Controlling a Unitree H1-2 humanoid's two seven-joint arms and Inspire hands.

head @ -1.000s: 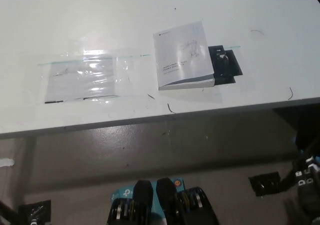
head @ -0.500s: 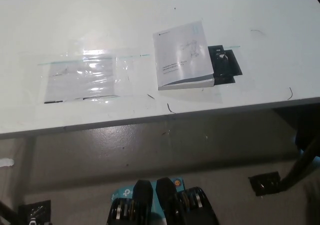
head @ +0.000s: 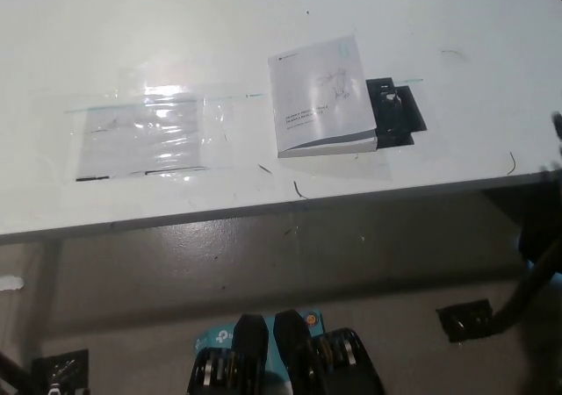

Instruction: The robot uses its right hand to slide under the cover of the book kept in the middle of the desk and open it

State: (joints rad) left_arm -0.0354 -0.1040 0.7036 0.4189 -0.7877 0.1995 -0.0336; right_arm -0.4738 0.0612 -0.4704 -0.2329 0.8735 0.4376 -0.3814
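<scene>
the book (head: 320, 99) lies closed mid-desk (head: 176, 26), beside a black plate (head: 397, 114); the right hand (head: 557, 123) barely shows at the desk's right edge, its grasp unreadable; cover lifting is not yet begun

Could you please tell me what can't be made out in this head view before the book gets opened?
- Right robot hand: only a blurred dark sliver at the right edge; open or shut unclear.
- Left robot hand: only partly in view at the bottom-left corner.
- Book cover print: too small to read.
- Black item: partly hidden beneath the book.
</scene>
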